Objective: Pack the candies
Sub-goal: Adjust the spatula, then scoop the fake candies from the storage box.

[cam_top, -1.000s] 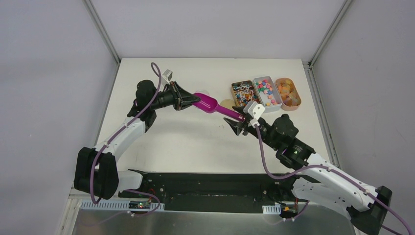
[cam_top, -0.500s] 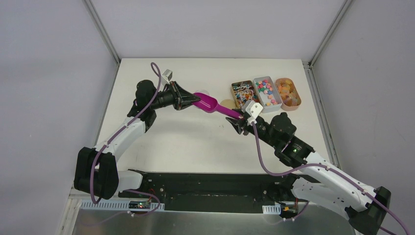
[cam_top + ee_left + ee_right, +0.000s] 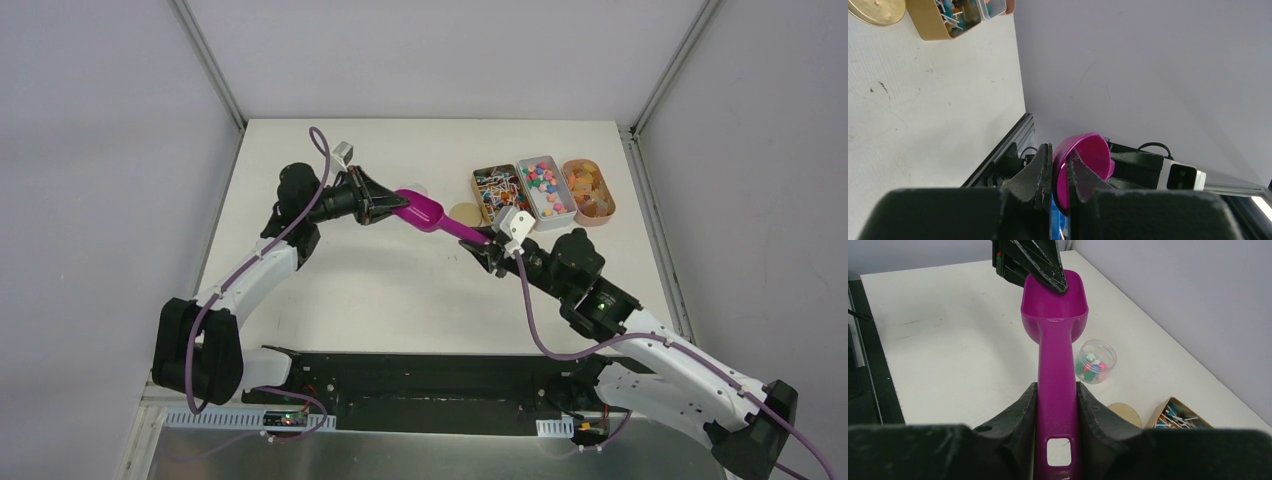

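The purple scoop (image 3: 432, 213) hangs above the table between both grippers, and its bowl (image 3: 1054, 300) is empty. My left gripper (image 3: 397, 206) is shut on the bowl's front rim (image 3: 1060, 175), one finger inside and one outside. My right gripper (image 3: 488, 243) is shut on the scoop's handle (image 3: 1057, 410). The candies (image 3: 543, 187) lie in a white tin at the back right. A few more candies sit in a small clear jar (image 3: 1095, 361) on the table beside the scoop. In the top view the scoop mostly hides the jar.
A gold round lid (image 3: 463, 212) lies on the table under the handle. A gold tin of pins (image 3: 498, 190) and a pink tub of orange pieces (image 3: 588, 190) flank the white tin. Metal frame rails edge the table.
My right gripper has closed on the handle. The scoop and my left gripper have barely moved.
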Available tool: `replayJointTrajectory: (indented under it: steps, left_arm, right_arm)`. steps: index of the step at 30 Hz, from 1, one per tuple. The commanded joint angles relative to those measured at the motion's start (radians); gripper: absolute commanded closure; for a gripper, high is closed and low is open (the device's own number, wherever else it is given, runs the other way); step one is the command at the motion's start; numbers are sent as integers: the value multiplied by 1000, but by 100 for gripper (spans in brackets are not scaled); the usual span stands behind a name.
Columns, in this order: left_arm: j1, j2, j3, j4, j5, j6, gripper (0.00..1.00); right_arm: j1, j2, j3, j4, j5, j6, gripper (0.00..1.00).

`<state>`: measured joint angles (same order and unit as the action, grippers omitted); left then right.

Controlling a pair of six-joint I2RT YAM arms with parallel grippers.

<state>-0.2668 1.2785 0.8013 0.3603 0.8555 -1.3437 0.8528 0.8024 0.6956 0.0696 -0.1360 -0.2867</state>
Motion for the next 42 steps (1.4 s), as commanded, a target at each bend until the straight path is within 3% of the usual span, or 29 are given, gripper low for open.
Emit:
replayJointTrajectory:
  steps: [1, 3, 7, 12, 18, 23, 32, 42]
  left_arm:
    - [-7, 8, 2, 36, -10, 16, 92]
    - [-6, 12, 7, 10, -20, 47, 80]
    - [-6, 23, 35, -53, -53, 120, 41]
    - [-6, 36, 142, -190, -144, 288, 27]
    - [-9, 93, 246, -234, -322, 445, 34]
    - [-28, 225, 374, -245, -430, 569, 38]
    - [-70, 593, 681, -167, -417, 612, 50]
    - [-145, 947, 1021, -107, -394, 639, 61]
  right_arm:
    - [2, -14, 36, 81, -15, 7, 100]
    - [0, -25, 29, 86, 20, 16, 100]
    - [-8, -34, 41, 41, 149, 42, 100]
    - [-27, -20, 112, -105, 318, 93, 100]
    - [-61, 125, 272, -401, 500, 175, 100]
    - [-122, 254, 383, -586, 523, 235, 100]
    - [-232, 424, 580, -875, 490, 261, 100]
    - [-297, 550, 678, -966, 471, 224, 100]
